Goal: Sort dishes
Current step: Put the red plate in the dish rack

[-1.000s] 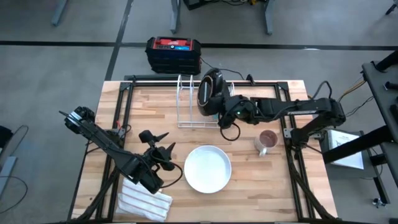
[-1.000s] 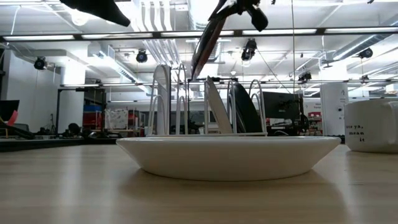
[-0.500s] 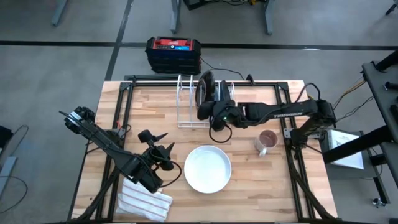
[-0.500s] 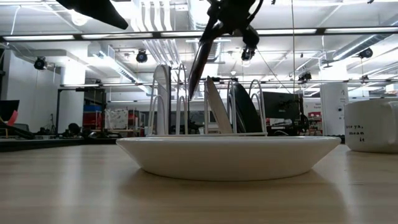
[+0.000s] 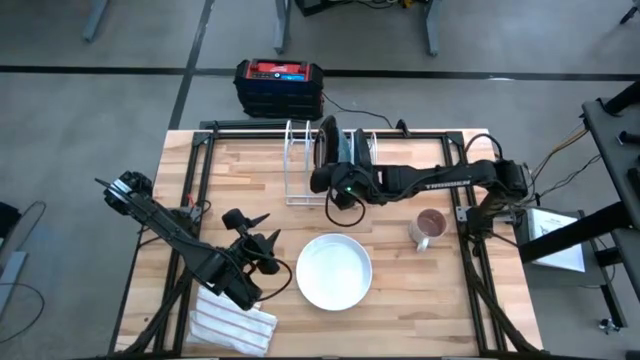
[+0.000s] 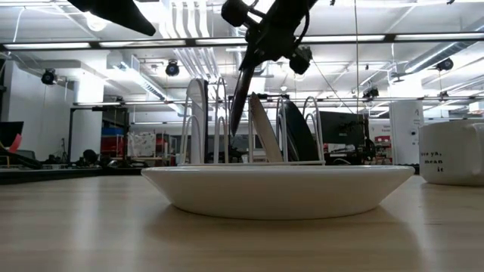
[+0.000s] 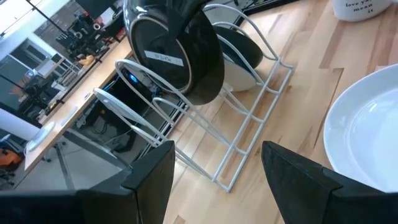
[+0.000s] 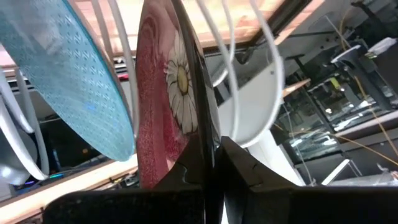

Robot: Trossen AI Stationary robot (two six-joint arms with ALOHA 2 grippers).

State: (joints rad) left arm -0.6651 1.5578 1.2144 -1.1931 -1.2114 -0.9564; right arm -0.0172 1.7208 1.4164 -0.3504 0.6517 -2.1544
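My right gripper (image 5: 336, 184) is shut on the red dish with pale flower marks (image 8: 165, 106), which has a dark back (image 7: 186, 56). It holds the dish on edge among the wires of the white dish rack (image 5: 305, 165). The light blue dish (image 8: 74, 81) stands in the rack beside it, and a dark dish (image 7: 244, 55) stands in a slot behind. The white dish (image 5: 334, 270) lies on its base on the table. My left gripper (image 5: 262, 245) is open and empty, left of the white dish. My right gripper pinches the red dish's rim (image 8: 198, 146) between its two fingers, one on the red face and one on the dark back. It comes slanting from above and from the table's right. The dish hangs nearly upright below the fingers (image 6: 240, 91), its lower rim among the rack wires.
A white mug (image 5: 428, 228) stands right of the white dish. A folded striped cloth (image 5: 232, 325) lies at the near left edge. A black and red box (image 5: 278, 85) sits beyond the table's far edge.
My right gripper has gone toward the table's left and down with the red dish. The dish has turned from slanted, with its back showing from above, to nearly upright and edge-on. It has sunk between the rack wires.
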